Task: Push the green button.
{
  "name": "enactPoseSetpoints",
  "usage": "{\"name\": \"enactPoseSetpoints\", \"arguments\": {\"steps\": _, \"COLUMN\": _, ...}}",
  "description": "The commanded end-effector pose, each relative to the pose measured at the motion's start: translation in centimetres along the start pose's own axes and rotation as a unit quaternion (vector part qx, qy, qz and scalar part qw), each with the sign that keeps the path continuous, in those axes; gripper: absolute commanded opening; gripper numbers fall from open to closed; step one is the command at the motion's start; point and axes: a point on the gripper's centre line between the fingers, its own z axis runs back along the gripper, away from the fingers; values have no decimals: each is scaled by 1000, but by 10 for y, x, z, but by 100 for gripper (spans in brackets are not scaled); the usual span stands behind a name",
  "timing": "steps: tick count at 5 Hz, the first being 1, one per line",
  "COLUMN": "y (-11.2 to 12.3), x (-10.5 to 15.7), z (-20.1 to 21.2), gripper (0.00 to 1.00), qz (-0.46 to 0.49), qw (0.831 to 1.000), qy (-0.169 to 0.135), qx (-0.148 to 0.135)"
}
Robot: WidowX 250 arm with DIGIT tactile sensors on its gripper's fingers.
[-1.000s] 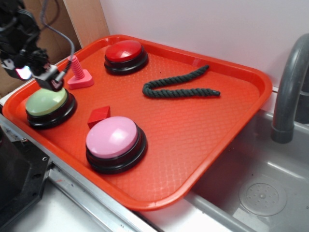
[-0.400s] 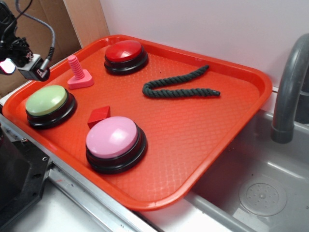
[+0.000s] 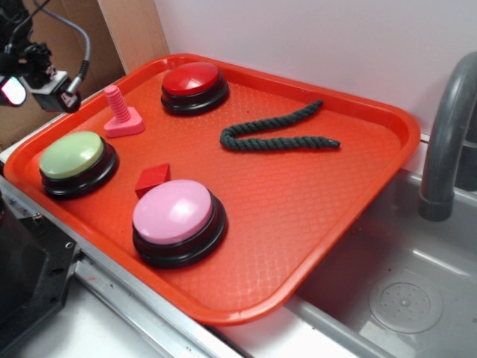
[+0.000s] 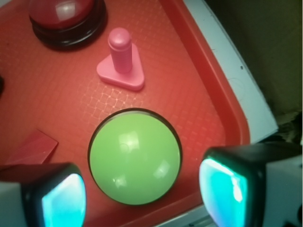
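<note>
- The green button (image 3: 72, 155) sits on the orange tray (image 3: 313, 216), in the corner nearest the robot, so the arm does not need to reach far
- The gripper (image 4: 142, 189) hangs in the air above that button and does not touch it
- Its two fingers (image 4: 236, 184) are spread wide, with nothing held between them; the button shows in the gap
- From the wrist view, the button is right under the hand, so I think going straight down would press it
- The pink peg (image 3: 119, 112) stands close behind and the red block (image 3: 153, 179) is beside it, so a crooked push could bump them
</note>
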Motion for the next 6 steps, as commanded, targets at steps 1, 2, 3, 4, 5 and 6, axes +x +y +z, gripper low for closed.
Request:
{"name": "enactPoseSetpoints", "arguments": {"steps": 1, "y": 9, "x": 16, "z": 19, "gripper": 100, "qz": 15, "qw": 1000, "qy": 0, "qx": 15}}
{"name": "enactPoseSetpoints", "arguments": {"steps": 2, "y": 8, "x": 18, "z": 22, "gripper": 100, "qz": 15, "qw": 1000, "qy": -1, "qx": 3}}
{"name": "enactPoseSetpoints", "arguments": {"steps": 3, "y": 4, "x": 23, "z": 27, "gripper": 100, "qz": 17, "qw": 1000, "qy": 2, "qx": 1}}
{"name": "enactPoseSetpoints", "arguments": {"steps": 4, "y": 3, "x": 27, "z": 31, "gripper": 100, "qz": 13, "qw": 1000, "qy": -2, "qx": -4}}
{"name": "enactPoseSetpoints", "arguments": {"steps": 5, "y": 2, "x": 33, "z": 36, "gripper": 100, "qz": 6, "qw": 1000, "qy": -10, "qx": -9}}
{"name": "enactPoseSetpoints", "arguments": {"steps": 6, "y": -1, "x": 36, "z": 42, "gripper": 100, "qz": -10, "qw": 999, "qy": -35, "qx": -1}}
